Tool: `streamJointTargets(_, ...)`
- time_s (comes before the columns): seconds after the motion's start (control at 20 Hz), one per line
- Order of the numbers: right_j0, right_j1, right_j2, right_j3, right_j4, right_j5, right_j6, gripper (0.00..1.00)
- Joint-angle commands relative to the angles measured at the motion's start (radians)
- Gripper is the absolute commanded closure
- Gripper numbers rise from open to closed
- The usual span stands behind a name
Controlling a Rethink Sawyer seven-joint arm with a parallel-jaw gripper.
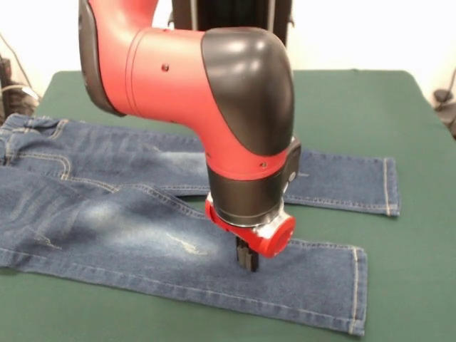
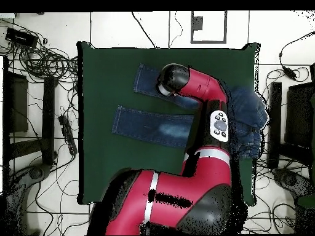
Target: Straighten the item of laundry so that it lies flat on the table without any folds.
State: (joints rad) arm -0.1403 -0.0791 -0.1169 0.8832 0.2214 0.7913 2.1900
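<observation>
The item of laundry (image 1: 107, 214), small blue jeans with pale faded patches, lies spread on the green table (image 1: 356, 107). Its waist is at the left in the front view and both legs run to the right, with a strip of green between them. My gripper (image 1: 247, 258) points straight down with its black fingers (image 1: 243, 256) shut, their tips on the near leg's denim short of the hem. From overhead, the jeans (image 2: 147, 125) show both legs pointing left and a bunched waist at the right. There the arm's wrist (image 2: 173, 78) hides the gripper above the upper leg.
The table (image 2: 104, 166) has bare green cloth beyond the hems and at its corners. Cables (image 2: 46, 61) and dark equipment (image 2: 15, 101) surround the table on the floor. The jeans' waist reaches the table's edge at the left in the front view.
</observation>
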Motion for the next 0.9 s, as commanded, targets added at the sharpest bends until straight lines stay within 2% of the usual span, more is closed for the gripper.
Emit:
streamJointTargets(0.05,-0.004,0.186,0.165,-0.052,0.035,-0.037,0.052,1.0)
streamJointTargets(0.2,-0.037,0.208,0.245,-0.064,0.078,0.005,0.0,1.0)
streamJointTargets(0.4,-0.108,0.196,0.394,0.003,0.15,0.024,-0.12,1.0)
streamJointTargets(0.45,-0.121,0.198,0.42,0.001,0.158,0.061,-0.154,1.0)
streamJointTargets(0.7,-0.153,0.191,0.498,0.015,0.157,0.233,-0.238,1.0)
streamJointTargets(0.9,-0.172,0.208,0.553,0.016,0.141,0.314,-0.291,1.0)
